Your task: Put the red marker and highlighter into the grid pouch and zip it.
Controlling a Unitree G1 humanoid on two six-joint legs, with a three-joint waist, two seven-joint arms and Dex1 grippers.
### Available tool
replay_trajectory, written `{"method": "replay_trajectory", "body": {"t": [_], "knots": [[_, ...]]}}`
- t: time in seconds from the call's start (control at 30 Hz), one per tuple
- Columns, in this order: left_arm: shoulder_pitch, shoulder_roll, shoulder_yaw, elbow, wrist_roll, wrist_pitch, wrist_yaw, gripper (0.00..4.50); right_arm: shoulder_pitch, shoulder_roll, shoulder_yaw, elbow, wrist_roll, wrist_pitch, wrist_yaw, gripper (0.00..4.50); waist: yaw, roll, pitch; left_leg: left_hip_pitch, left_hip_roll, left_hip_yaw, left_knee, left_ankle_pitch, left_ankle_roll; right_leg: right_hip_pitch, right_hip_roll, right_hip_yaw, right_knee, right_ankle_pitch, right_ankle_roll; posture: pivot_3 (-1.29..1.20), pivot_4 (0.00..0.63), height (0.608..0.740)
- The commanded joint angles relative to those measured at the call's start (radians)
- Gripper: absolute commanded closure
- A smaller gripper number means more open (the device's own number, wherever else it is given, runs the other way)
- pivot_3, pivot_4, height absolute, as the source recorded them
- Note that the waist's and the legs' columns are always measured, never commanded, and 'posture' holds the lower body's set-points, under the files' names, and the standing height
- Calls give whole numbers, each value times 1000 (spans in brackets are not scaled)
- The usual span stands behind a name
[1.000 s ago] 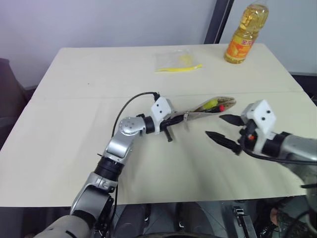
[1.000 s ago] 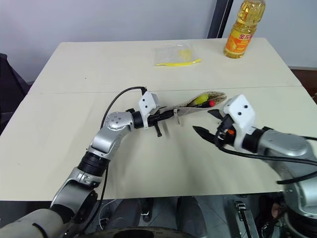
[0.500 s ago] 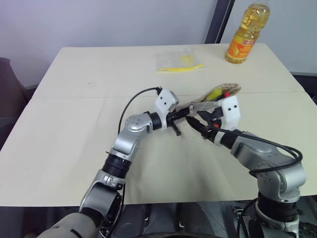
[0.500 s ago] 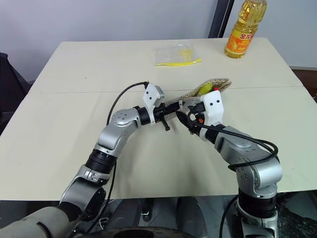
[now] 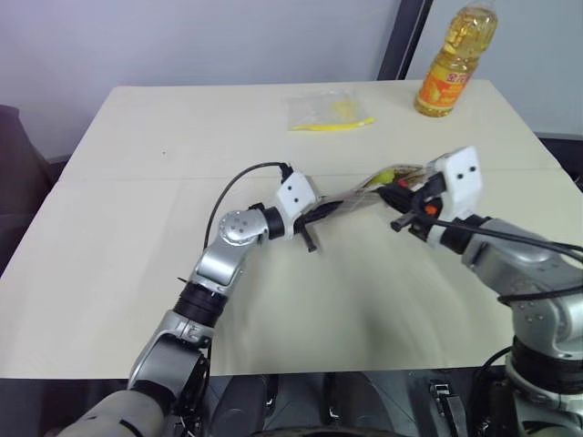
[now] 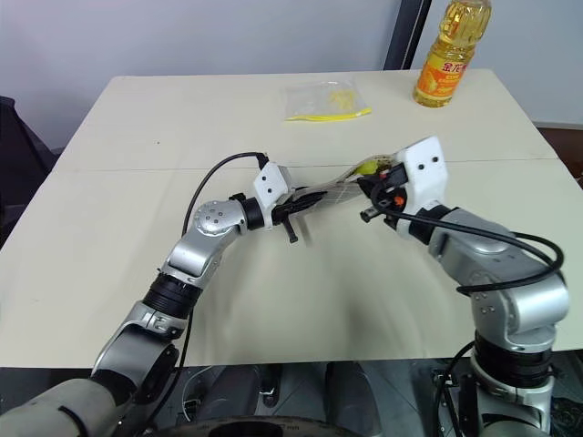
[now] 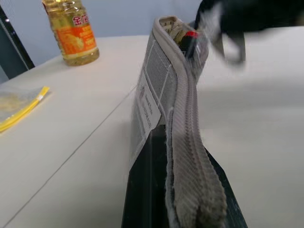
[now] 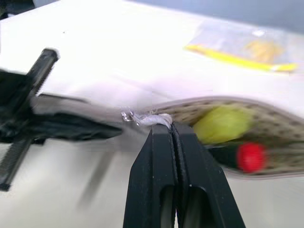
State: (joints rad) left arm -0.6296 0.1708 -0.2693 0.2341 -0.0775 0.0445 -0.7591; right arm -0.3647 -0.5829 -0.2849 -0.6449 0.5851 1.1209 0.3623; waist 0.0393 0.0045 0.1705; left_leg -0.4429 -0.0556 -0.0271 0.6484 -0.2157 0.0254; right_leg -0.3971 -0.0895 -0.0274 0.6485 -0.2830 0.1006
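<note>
Grey grid pouch (image 6: 332, 189) held edge-up between both grippers above the table (image 6: 137, 127). Left gripper (image 7: 183, 190) is clamped on its closed end; right gripper (image 8: 172, 130) has its fingers pressed together at the white zipper cord (image 8: 142, 118). Just beyond its tips, the highlighter (image 8: 223, 123) and the red marker (image 8: 251, 156) sit inside the pouch's open mouth.

1. Worktop (image 5: 137, 228): pale cream, with a seam line running across its middle.
2. Clear plastic bag (image 5: 328, 111) with a yellow strip lies flat near the far edge.
3. Oil bottle (image 5: 451, 64) stands upright at the far right corner.
</note>
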Motion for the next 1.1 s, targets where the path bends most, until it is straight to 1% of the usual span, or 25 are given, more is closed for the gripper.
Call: {"method": "replay_trajectory", "body": {"t": [0.03,0.13,0.23,0.47,0.57,0.63,0.7,0.77,0.87,0.9,1.0,1.1], "knots": [[7,42,8,47,25,-57,-16,4500,-23,-104,-150,17,-4,-3,10,4462,0,0,0,0,0,0,0,0,0,0,0,0,0,0,0,0,150,740],[12,60,15,66,20,-86,-31,4500,21,-173,-188,60,-30,-9,16,4462,1,0,0,0,0,0,0,0,0,0,0,0,-1,0,0,0,150,740],[17,72,20,68,10,-97,-42,4500,66,-202,-195,94,-51,-28,15,4462,-1,0,0,0,0,0,-1,0,0,0,-1,0,-1,0,0,0,150,740],[36,100,23,60,5,-101,-58,4500,95,-185,-181,113,-64,-61,2,4462,-11,1,-1,1,0,0,0,0,0,0,0,0,1,0,0,0,150,740],[48,103,31,37,-17,-72,-73,4500,110,-184,-161,102,-46,-49,17,4462,-12,1,-1,1,0,0,0,0,0,1,0,0,1,0,0,0,150,740],[52,97,48,20,-41,-44,-65,3830,121,-179,-158,92,-19,-34,33,3937,-14,1,-1,1,0,0,0,0,0,1,0,0,0,0,0,0,150,740],[57,94,58,-3,-65,-12,-74,3068,137,-184,-156,82,-11,-34,43,3198,-16,1,-1,1,0,0,0,0,0,0,0,0,1,0,0,0,150,740],[70,107,62,-43,-85,24,-100,1995,173,-196,-147,71,-19,-50,57,2103,-13,0,0,0,0,0,0,0,0,0,0,0,1,0,0,0,150,740],[99,144,80,-96,-106,78,-120,426,245,-225,-140,48,-31,-77,100,609,-3,0,0,0,0,0,0,0,0,0,0,0,0,0,0,0,150,740],[113,160,88,-117,-119,102,-132,49,272,-233,-142,40,-35,-93,115,599,-2,0,0,0,0,0,0,0,0,0,-1,0,-1,0,0,0,150,740],[171,225,124,-194,-176,199,-166,49,363,-250,-170,19,-33,-145,177,599,-2,0,0,0,0,0,-1,0,0,0,-1,0,-1,0,0,0,150,740],[251,304,187,-254,-227,270,-182,49,456,-255,-222,20,-51,-224,231,599,-4,0,0,0,1,0,-1,0,0,0,-1,0,-1,-1,-2,0,150,740]]}}
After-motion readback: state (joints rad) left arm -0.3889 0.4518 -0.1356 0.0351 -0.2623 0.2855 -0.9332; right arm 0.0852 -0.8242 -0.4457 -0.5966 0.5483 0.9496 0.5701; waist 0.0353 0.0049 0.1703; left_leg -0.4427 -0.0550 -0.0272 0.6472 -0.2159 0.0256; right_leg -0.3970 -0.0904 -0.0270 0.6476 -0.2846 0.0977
